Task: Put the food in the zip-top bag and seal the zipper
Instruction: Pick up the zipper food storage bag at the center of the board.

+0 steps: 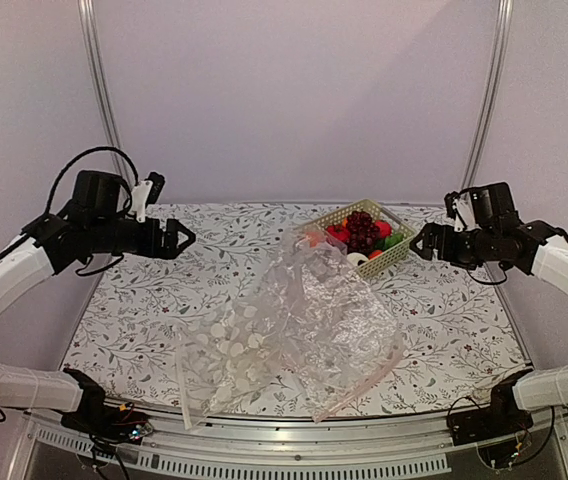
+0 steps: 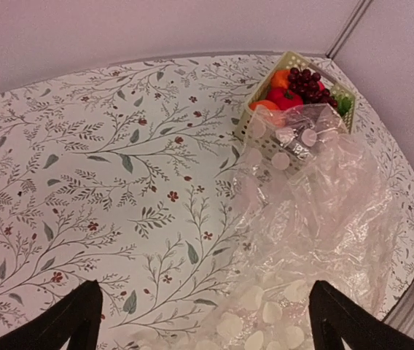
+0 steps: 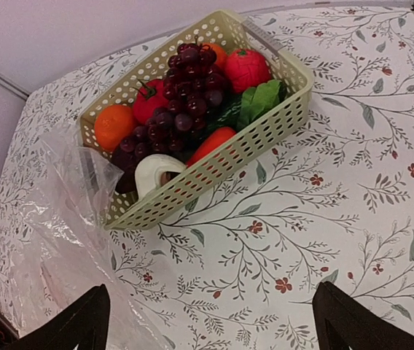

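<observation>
The grapes (image 3: pixel 181 102) are lying in a pale perforated basket (image 3: pixel 225 166) at the far right of the flower-printed table (image 1: pixel 144 300), heaped along the basket's middle with the bunch's long axis following the basket's length. A round red fruit (image 3: pixel 248 69) is sitting just beside them at the end away from the bag, and a second red fruit (image 3: pixel 147 98) with a dark stalk is pressing against their other side. Two orange fruits (image 3: pixel 112 125), green leaves (image 3: pixel 262 98) and a white roll (image 3: pixel 156 173) are sharing the same basket. The zip-top bag (image 1: pixel 239 345) is sprawling crumpled and mostly flat in front of the basket. Its long axis is running slantwise from the basket's near-left corner, which its far end is touching, down toward the table's near edge. The only print showing on it is the white dots, thickest at the near-left end; nothing readable is showing on the plastic or the basket. The zipper (image 1: pixel 362 388) is showing as a thin pinkish strip along the bag's near-right edge, slanting up to the right; whether it is pressed closed I cannot tell. The left gripper (image 1: pixel 186 240) is hanging above the table's far left with its fingers spread wide and nothing between them, pointing toward the centre. The right gripper (image 1: pixel 414 243) is hovering just right of the basket, fingers likewise spread apart and gripping nothing, aimed at the basket.
</observation>
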Controlling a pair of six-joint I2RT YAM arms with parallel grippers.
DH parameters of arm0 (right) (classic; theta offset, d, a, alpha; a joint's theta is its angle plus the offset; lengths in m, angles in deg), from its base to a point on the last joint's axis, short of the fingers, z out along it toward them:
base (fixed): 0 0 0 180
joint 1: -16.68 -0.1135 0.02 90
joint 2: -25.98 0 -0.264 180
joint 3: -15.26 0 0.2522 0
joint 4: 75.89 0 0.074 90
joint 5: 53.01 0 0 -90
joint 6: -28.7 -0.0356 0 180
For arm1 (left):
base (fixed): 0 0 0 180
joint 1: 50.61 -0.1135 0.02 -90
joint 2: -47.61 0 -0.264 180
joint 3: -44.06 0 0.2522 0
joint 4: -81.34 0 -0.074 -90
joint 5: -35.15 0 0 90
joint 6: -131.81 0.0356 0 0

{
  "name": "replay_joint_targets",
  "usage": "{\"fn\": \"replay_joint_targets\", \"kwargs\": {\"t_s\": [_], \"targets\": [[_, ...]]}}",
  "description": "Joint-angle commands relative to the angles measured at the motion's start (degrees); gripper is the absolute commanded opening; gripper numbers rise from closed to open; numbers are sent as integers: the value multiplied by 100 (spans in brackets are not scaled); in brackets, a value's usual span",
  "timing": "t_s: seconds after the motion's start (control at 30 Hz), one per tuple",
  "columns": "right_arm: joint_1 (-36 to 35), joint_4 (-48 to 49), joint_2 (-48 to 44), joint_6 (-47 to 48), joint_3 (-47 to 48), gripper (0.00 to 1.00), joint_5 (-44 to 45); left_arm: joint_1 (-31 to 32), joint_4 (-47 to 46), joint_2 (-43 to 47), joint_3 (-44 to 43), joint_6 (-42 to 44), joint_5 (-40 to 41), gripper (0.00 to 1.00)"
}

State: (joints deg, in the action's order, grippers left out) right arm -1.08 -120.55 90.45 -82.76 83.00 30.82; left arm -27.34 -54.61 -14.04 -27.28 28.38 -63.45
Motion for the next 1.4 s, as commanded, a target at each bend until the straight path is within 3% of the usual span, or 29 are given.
{"fn": "replay_joint_targets", "kwargs": {"t_s": [0.0, 0.17, 0.4, 0.63, 0.83, 0.93, 1.0, 1.13, 1.37], "targets": [[-604, 1002, 358, -409, -281, 96, -549, 745, -222, -285, 45, 79, -310, 100], [-1196, 1141, 895, 37, -253, 95, -828, 1542, -368, -600, 332, -37, -491, 100], [-1557, 1066, 1570, 431, -138, 92, -851, 2396, -355, -735, 770, -461, -47, 100], [-1975, 996, 2438, 671, 322, 77, -492, 3312, 25, -1015, 771, -858, 356, 100], [-2154, 1133, 2913, 739, 642, 68, -542, 3645, 253, -1146, 994, -1282, 824, 98], [-2281, 1254, 3088, 655, 780, 61, -559, 3707, 378, -1284, 1023, -1419, 1104, 89], [-2350, 1405, 3184, 555, 827, 56, -557, 3744, 399, -1349, 1029, -1473, 1156, 75], [-2471, 1739, 3359, 226, 884, 39, -577, 3834, 312, -1611, 954, -1486, 1047, 63], [-2751, 2157, 3557, -266, 982, 27, -291, 3935, 292, -2116, 960, -1582, 1530, 39]]}}
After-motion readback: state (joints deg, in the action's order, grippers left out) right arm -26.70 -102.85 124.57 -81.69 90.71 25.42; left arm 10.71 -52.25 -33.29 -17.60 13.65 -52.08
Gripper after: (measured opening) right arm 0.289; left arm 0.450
